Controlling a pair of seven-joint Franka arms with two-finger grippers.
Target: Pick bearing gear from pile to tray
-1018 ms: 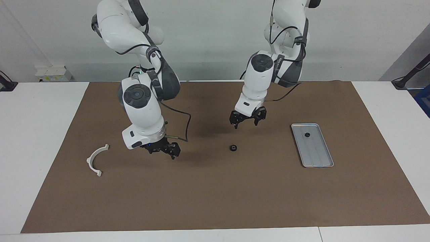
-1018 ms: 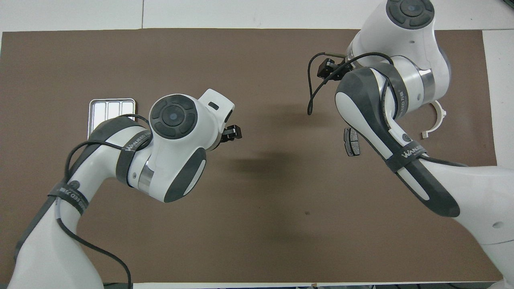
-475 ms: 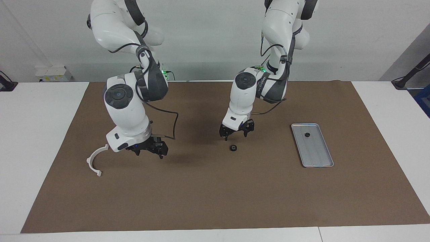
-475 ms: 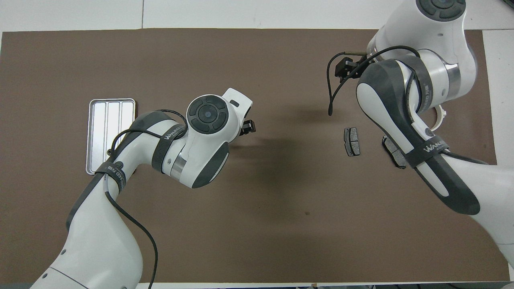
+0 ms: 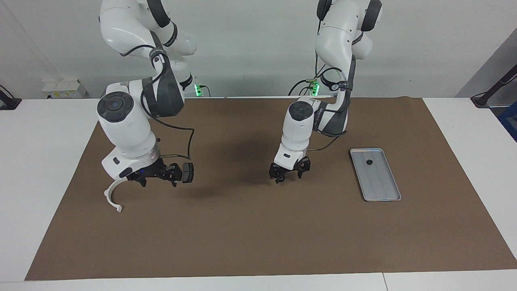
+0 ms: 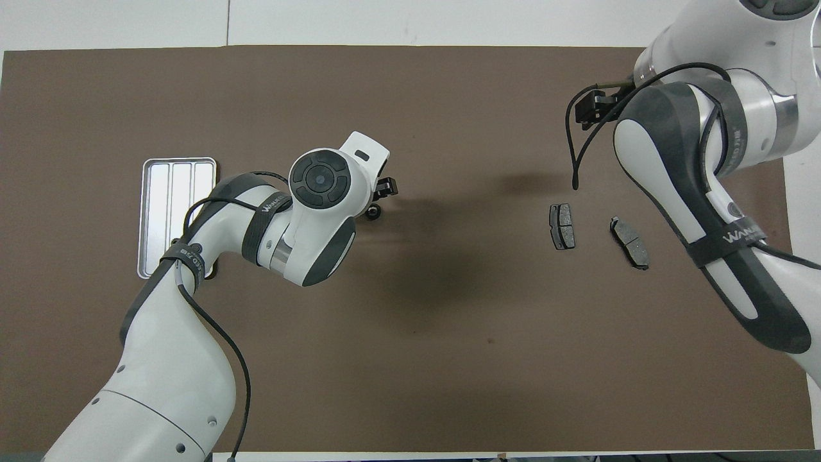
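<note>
Facing view: left gripper [image 5: 287, 174] low at mat centre, fingers parted around small black round bearing gear [image 6: 374, 212], hidden here; ribbed silver metal tray [image 5: 394, 184] toward left arm's end. Right gripper [image 5: 157, 176] waits by white curved bracket [image 5: 111, 195], opening unclear. Risk: off-centre closing flicks gear away

Left hand [image 5: 287, 176] dropped onto the black gear [image 6: 374, 212]; right hand [image 5: 158, 176] swung outward.

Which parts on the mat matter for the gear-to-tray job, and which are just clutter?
Job: small black gear on the mat under the left gripper; tray; black round piece already in the tray.
Lying about: white bracket, with the right gripper over the mat beside it; two brake pads.
</note>
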